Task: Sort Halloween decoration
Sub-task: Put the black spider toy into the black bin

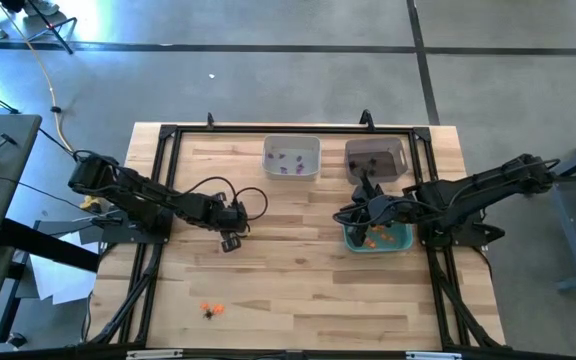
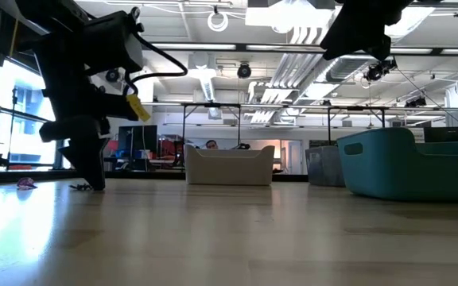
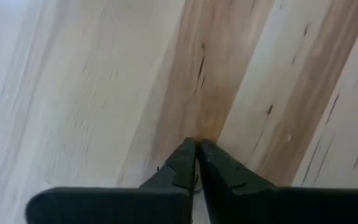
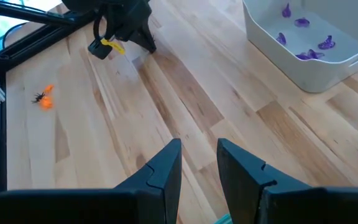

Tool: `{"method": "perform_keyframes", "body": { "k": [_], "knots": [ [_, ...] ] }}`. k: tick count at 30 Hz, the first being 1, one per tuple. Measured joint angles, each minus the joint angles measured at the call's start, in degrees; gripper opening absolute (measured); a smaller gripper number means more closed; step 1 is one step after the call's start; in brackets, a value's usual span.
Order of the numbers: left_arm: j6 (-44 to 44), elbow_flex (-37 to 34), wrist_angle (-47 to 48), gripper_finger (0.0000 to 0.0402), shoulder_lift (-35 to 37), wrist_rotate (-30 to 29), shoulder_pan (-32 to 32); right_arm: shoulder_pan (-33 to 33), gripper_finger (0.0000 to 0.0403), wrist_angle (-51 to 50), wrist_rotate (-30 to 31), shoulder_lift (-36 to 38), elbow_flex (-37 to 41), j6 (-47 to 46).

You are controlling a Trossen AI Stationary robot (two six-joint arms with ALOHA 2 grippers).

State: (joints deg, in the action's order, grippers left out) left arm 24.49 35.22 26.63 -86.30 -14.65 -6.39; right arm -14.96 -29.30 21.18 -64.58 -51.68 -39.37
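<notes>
Near the front edge of the table (image 1: 298,300), left of its middle, a small cluster of Halloween decoration (image 1: 211,309) lies on the bare wood: orange trinkets with a black spider-like one touching them.

Farther in, toward the left side of the table, the left pincer (image 1: 231,240) points down at the boards with its tips on or just above the wood. Its fingers are pressed together; whether anything is pinched between them cannot be told. A yellow tag (image 4: 112,45) hangs beside its wrist.

On the right side, the right pincer (image 1: 356,214) hangs over the teal bin (image 1: 400,243), fingers partly apart with nothing seen between them. Orange trinkets (image 1: 373,238) lie inside that bin.

Along the far edge stand two more bins side by side, just apart. The white bin (image 1: 291,143), near the middle, holds purple trinkets (image 4: 307,38). The dark bin (image 1: 400,150), to its right and just behind the teal one, has dark pieces inside that are too small to make out.
</notes>
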Motion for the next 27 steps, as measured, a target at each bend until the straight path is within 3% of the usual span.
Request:
{"method": "perform_keyframes", "body": {
  "k": [9, 18, 23, 27],
  "knots": [
    [0.1, 2.26, 0.91, 0.0, -0.18, -0.62, -0.09, 0.0, 0.0099, 0.02, 0.25, 0.0, 0.0, -0.01],
    [-1.21, 8.91, 9.57, 0.0003, 2.74, -1.13, -1.71, -0.02, 0.0099, -0.15, 0.23, 0.0, 0.0, -0.01],
    [3.33, 9.75, 20.24, 0.0027, 5.65, -0.7, -2.7, 0.0, 0.0099, -0.41, 0.23, 0.0, 0.0, 0.09],
    [4.82, 9.29, 21.48, 0.0058, 6.18, -0.63, -2.73, 0.16, 0.0099, 0.0, 0.29, 0.0, 0.0, 2.03]
  ]
}}
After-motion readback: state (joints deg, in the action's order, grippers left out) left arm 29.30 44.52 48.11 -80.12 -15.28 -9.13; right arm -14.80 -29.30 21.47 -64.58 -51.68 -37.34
